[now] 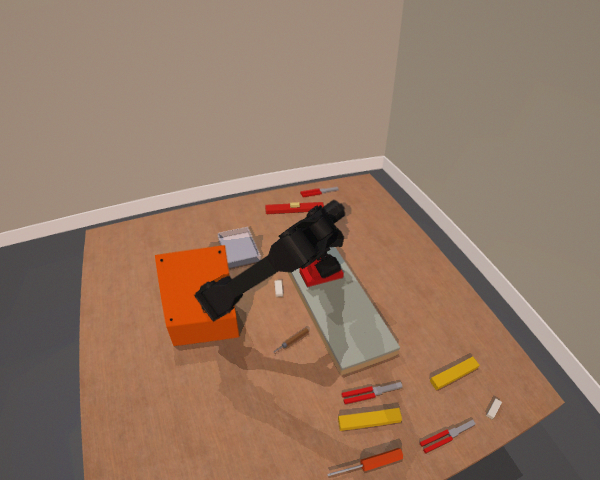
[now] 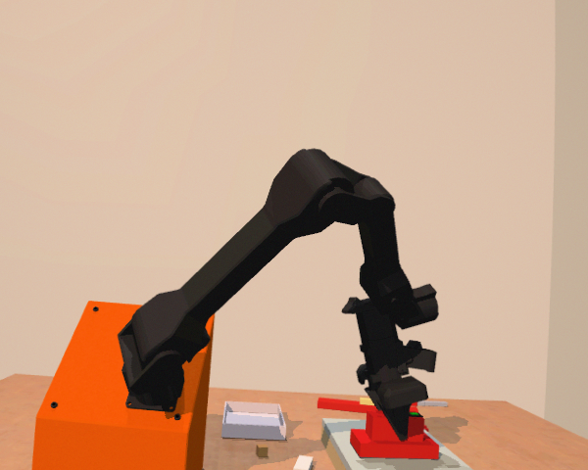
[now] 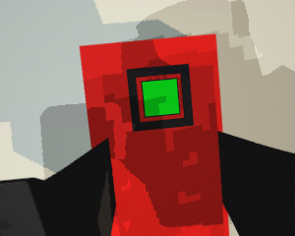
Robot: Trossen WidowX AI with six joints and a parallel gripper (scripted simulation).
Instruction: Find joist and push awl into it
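Note:
The red stud finder (image 1: 310,278) (image 2: 393,448) (image 3: 157,162) stands upright, base down, on the pale grey-green floor panel (image 1: 365,330) (image 3: 20,74), toward the panel's far end. Its square display shows bright green in the wrist view. My gripper (image 1: 329,265) (image 2: 403,436) (image 3: 157,140) is shut on the stud finder's upper body, one finger on each side. The awl (image 1: 296,336) lies on the table left of the panel, its brown handle toward the panel. The tray (image 1: 244,260) (image 2: 254,431) holds nothing that I can see. No joist or hole shows.
The orange box (image 1: 197,289) (image 2: 112,440) stands under the arm's base. A white block (image 1: 278,288) (image 2: 303,462) lies between it and the panel. A red level (image 1: 279,208) lies behind. Pliers (image 1: 359,394), yellow bars (image 1: 370,419) (image 1: 454,372) and a screwdriver (image 1: 382,459) lie in front.

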